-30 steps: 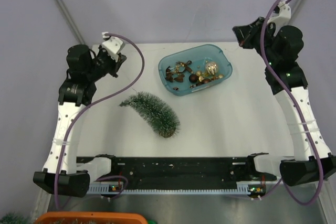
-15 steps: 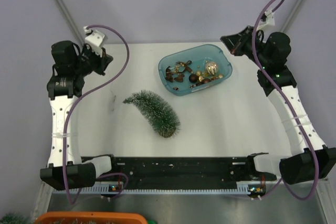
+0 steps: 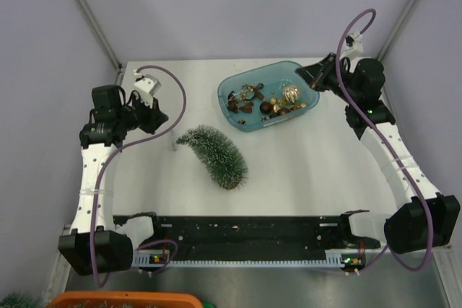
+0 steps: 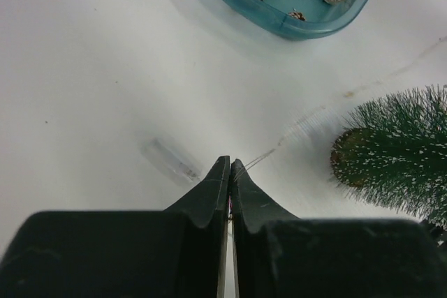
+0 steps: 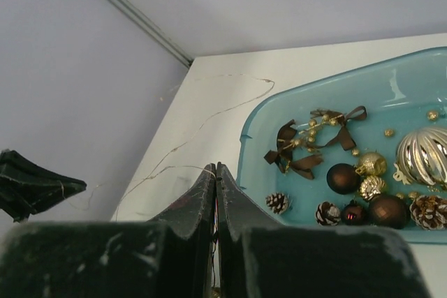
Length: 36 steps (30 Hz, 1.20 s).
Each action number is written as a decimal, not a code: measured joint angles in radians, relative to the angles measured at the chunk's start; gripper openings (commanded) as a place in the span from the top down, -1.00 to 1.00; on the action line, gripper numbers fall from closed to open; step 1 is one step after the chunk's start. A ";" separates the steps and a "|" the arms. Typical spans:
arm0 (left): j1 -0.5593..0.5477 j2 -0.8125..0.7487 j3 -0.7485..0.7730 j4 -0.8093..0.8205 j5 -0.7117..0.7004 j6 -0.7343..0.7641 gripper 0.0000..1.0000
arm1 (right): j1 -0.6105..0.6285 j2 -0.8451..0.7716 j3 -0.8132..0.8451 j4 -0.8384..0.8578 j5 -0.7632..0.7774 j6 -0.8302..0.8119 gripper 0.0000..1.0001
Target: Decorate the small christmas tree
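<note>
While the small christmas tree (image 3: 216, 155) lies on its side at centre, left gripper (image 4: 229, 163) and right gripper (image 5: 215, 167) — fingers pressed together — each pinch a thin wire (image 4: 262, 155).

Mid-table: small christmas tree (image 3: 216, 156) lying; tray (image 3: 304, 77) behind-right, ornaments (image 3: 268, 100) in it; wire (image 4: 276, 146), probably, left of tree.

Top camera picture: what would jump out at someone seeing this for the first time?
The small christmas tree lies bare on its side mid-table. Behind it sits a blue tray of ornaments. The left claw and right claw, both closed, each seem to pinch a thin wire.
</note>
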 measured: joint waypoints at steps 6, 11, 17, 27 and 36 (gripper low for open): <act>0.000 0.000 -0.036 0.009 0.061 -0.050 -0.97 | -0.029 0.000 0.000 0.010 0.021 0.027 1.00; 0.000 -0.014 -0.035 0.019 0.092 -0.101 -0.97 | -0.110 -0.006 -0.001 0.006 0.032 0.048 1.00; 0.000 -0.091 -0.035 0.007 0.074 -0.098 -0.97 | -0.162 -0.080 -0.048 0.000 0.036 0.053 1.00; 0.001 -0.276 -0.045 -0.107 -0.002 -0.022 -0.97 | -0.182 -0.118 -0.077 -0.027 0.114 0.014 1.00; 0.001 -0.210 0.104 -0.293 -0.041 -0.023 -0.97 | -0.269 -0.093 -0.077 -0.032 0.202 -0.019 1.00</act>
